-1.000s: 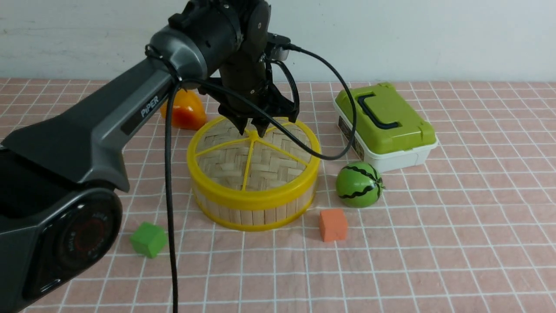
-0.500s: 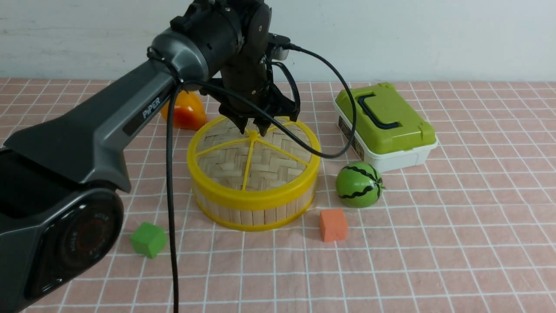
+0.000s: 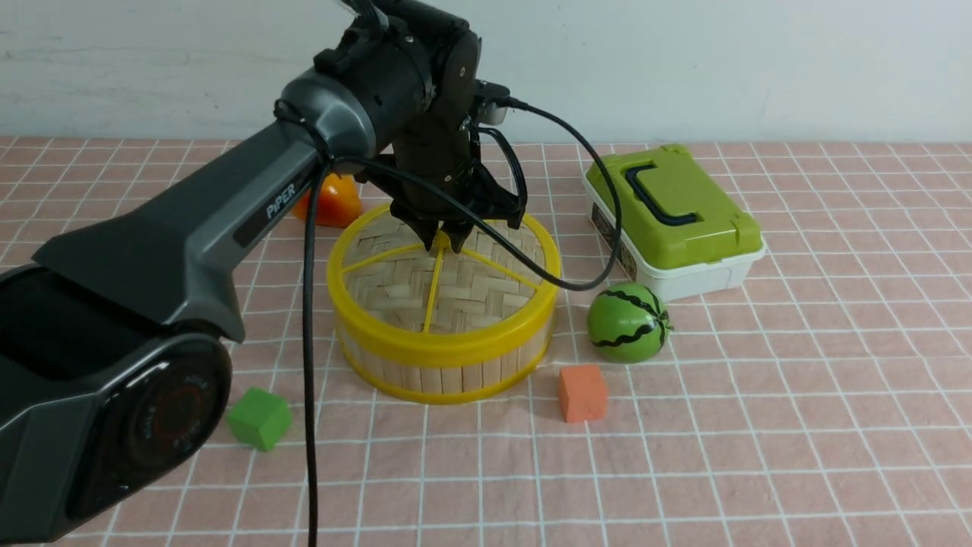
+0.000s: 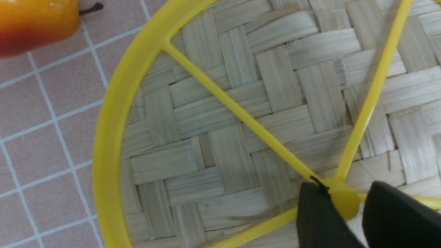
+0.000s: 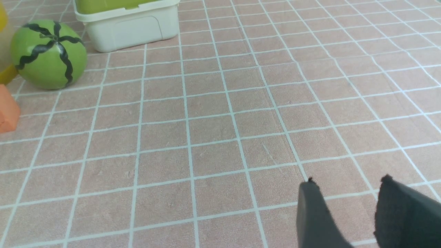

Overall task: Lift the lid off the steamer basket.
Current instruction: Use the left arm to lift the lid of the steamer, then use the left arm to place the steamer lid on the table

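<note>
Not far along: the flat round woven-bamboo lid w/ thick yellow plastic rim & spokes [image 3: 456, 285] is still seated level on the round steamer basket of upright pale bamboo slats [image 3: 448, 372], near the middle of the desk [image 3: 759, 471] w/ its pink checked cloth. No gap shows btwn lid rim & basket, so nothing is lifted yet. What's in place: the left gripper [image 3: 448, 245] is at the lid's yellow centre knob [image 4: 339, 203], jaws either side of it. In the wrist view one finger touches the knob & a thin sliver shows at the other, so the jaws look part-closed round it, not clamped; grip not made yet, I'd judge. Left to do: finish the pinch, lift the lid straight up clear of the basket, set it down somewhere. The right gripper [image 5: 348, 181] hangs over bare cloth off to the right, jaws apart, holding nothing. Around: orange-yellow toy fruit [image 3: 330, 201] just behind-left of the basket; green striped toy watermelon [image 3: 628, 322] near its right side; small orange cube [image 3: 582, 393] front-right; small green cube [image 3: 260, 418] front-left; white box w/ green lid & dark handle [image 3: 672, 220] further right. Nothing sits on the lid. Poss. snags: the left arm's black cable [image 3: 579, 289] loops low over the lid's right half & could drag, and the knob is small, so the pinch may slip.
</note>
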`<state>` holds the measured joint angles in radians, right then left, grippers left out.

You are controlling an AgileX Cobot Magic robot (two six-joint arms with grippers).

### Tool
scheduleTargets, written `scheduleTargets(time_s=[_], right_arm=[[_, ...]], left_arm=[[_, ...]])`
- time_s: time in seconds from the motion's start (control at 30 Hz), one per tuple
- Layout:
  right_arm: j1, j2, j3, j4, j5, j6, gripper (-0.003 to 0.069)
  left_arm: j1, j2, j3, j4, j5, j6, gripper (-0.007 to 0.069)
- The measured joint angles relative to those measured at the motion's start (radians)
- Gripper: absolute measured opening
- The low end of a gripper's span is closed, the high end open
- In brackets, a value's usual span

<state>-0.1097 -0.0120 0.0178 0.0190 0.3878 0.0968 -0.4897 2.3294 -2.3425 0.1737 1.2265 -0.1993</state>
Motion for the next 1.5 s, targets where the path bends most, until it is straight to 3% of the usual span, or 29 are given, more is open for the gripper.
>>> scheduleTargets(time_s=[0.1,0.43,0.8,0.93,1.03,1.27,1.5], right_arm=[[0.000,0.000,0.000,0.000,0.000,0.000,0.0241],[0.000,0.000,0.000,0.000,0.000,0.000,0.0241],[0.000,0.000,0.000,0.000,0.000,0.000,0.0241],[0.000,0.000,0.000,0.000,0.000,0.000,0.0241],[0.000,0.000,0.000,0.000,0.000,0.000,0.0241],[0.000,0.000,0.000,0.000,0.000,0.000,0.0241],[0.000,0.000,0.000,0.000,0.000,0.000,0.0241]], left_arm=[[0.001,0.000,0.000,0.000,0.002,-0.001,0.0102],[0.001,-0.005,-0.043,-0.005,0.016,-0.002,0.0102],[0.017,-0.195,-0.160,0.003,0.016,0.041,0.0102],[0.096,-0.260,-0.161,0.027,0.016,0.045,0.0102],[0.228,-0.305,-0.101,0.026,0.016,0.027,0.0102],[0.425,-0.329,0.221,-0.052,-0.008,-0.025,0.0102],[0.459,-0.205,0.412,-0.073,-0.187,-0.093,0.0102]])
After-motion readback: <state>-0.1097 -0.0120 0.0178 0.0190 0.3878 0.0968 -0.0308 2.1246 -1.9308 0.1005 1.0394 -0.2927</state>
